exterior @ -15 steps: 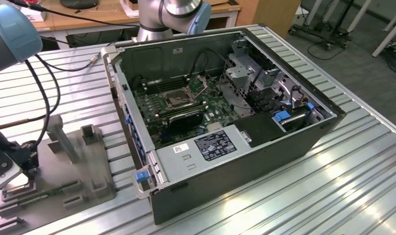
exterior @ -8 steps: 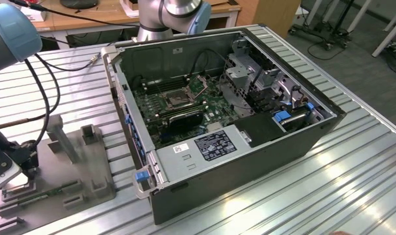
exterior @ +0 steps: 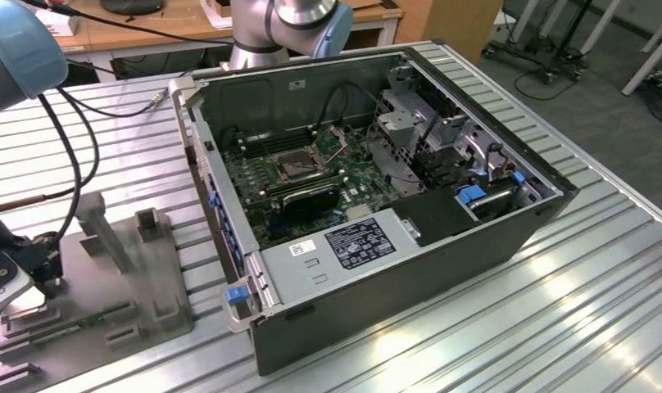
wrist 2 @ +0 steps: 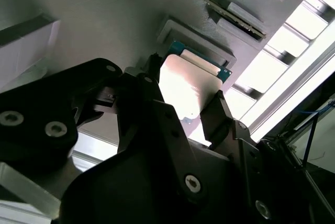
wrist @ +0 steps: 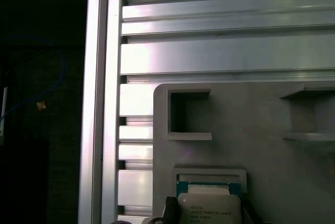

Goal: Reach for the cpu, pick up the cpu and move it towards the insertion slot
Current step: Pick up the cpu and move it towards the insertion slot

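Because a flat chip offers little but its rim to hold, the claw (wrist 2: 184, 88) is seen in the second wrist view closed down to the width of the chip (wrist 2: 189, 80), with one black finger (wrist 2: 219, 114) pressed to each of two opposite edges, presumably so that the silvery top and the underside are left untouched. Whether the chip has been raised cannot be told. It is at the shallow square recess of the grey holder (wrist: 272, 130), which is judged to keep it squared up for such a grip. One chip and two fingers are counted, with one thin green memory stick (wrist 2: 209, 0) near them. The holder rests on the ribbed tabletop (exterior: 593, 311), well apart from the one socket (exterior: 291, 168), which lies face up inside the opened computer case (exterior: 419, 246), where it can be reached from above.
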Controlling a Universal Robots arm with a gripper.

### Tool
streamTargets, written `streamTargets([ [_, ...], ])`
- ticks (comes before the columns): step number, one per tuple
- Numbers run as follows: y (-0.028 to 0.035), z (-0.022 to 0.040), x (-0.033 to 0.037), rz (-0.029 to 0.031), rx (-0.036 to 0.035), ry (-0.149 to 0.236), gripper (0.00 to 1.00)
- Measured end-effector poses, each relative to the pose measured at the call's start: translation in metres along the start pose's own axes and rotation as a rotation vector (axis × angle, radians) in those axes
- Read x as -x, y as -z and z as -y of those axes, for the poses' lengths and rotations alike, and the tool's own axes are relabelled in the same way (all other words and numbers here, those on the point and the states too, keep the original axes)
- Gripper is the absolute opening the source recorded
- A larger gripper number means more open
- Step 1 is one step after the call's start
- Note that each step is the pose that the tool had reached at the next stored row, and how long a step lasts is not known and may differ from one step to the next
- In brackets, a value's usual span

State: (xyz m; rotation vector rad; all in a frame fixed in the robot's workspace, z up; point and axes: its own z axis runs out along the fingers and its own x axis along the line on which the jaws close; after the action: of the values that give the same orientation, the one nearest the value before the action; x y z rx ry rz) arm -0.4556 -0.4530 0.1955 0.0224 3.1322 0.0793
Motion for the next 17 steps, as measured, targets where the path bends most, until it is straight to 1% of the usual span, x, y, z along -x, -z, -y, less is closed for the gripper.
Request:
streamTargets([
  [17,0.0131,-0.0007,0.0001,-0.0001,0.0,0.0,0.55],
])
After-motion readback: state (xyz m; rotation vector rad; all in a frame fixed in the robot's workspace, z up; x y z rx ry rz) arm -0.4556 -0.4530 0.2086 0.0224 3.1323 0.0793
